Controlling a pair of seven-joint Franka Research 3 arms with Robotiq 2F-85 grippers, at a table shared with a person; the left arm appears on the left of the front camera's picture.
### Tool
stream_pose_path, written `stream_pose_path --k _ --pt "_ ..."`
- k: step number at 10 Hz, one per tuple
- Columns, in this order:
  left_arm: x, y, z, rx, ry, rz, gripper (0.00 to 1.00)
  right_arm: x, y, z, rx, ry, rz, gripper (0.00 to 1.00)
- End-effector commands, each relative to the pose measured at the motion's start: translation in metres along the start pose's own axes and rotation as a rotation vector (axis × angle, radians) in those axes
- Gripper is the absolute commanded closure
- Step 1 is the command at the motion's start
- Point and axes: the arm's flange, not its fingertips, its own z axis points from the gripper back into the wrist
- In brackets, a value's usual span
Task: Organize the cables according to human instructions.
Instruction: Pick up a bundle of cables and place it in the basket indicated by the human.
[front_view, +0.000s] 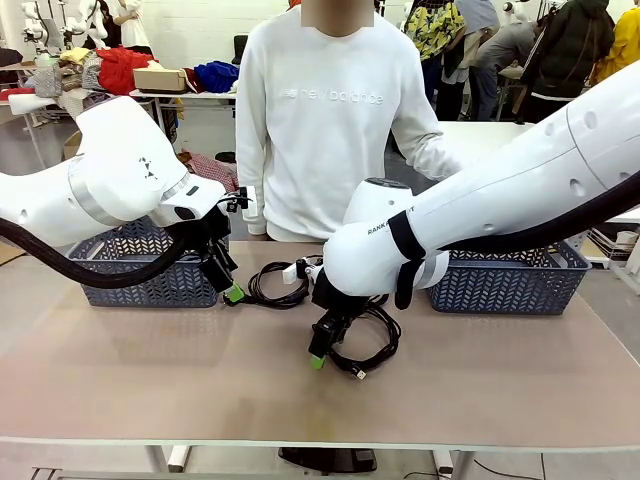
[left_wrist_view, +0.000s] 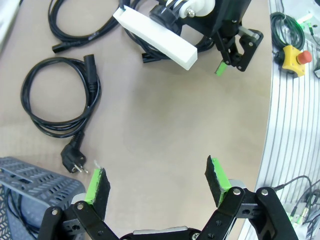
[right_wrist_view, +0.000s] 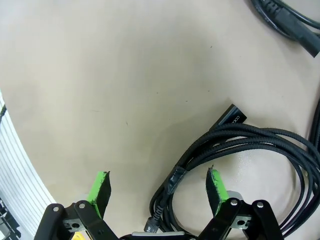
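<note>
My right gripper (right_wrist_view: 157, 185) hangs over the table, jaws spread wide and empty. In its wrist view the braided cable (right_wrist_view: 240, 145) lies coiled at the lower right, and the coil's banded side runs up between the two green pads. How far above the strands the pads are, I cannot tell.

My left gripper (left_wrist_view: 156, 175) is just as wide and holds nothing, over bare table at the bottom of its view. The power cord (left_wrist_view: 55, 100) is coiled at the left of that frame, its plug just beside the grey basket (left_wrist_view: 30, 180) at the lower left.

The risks as I judge them:
- Closing the right gripper too high would catch only the top strands, and the coil could spill open and drag on the lift.
- A second cord (right_wrist_view: 285, 22) at the upper right could snag.
- In the front view both arms crowd the middle of the table, so reaching together invites a knock.
- The person (front_view: 330, 130) stands at the far side; I read no pointing, so the choice of basket is a guess.
</note>
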Motion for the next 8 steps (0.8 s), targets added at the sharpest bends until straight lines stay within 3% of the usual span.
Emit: stream_pose_path --k 1,6,8 --pt "-0.0001 0.0003 0.0017 0.005 0.000 0.001 0.00 0.0109 0.0006 0.0015 -0.027 0.042 -0.030 0.00" --pt "-0.0001 0.0003 0.0017 0.005 0.000 0.001 0.00 0.0146 0.0015 0.0014 -0.066 0.091 -0.042 0.00" --pt "-0.0001 0.0003 0.0017 0.005 0.000 0.001 0.00 0.0157 0.0019 0.0001 -0.067 0.091 -0.040 0.18"
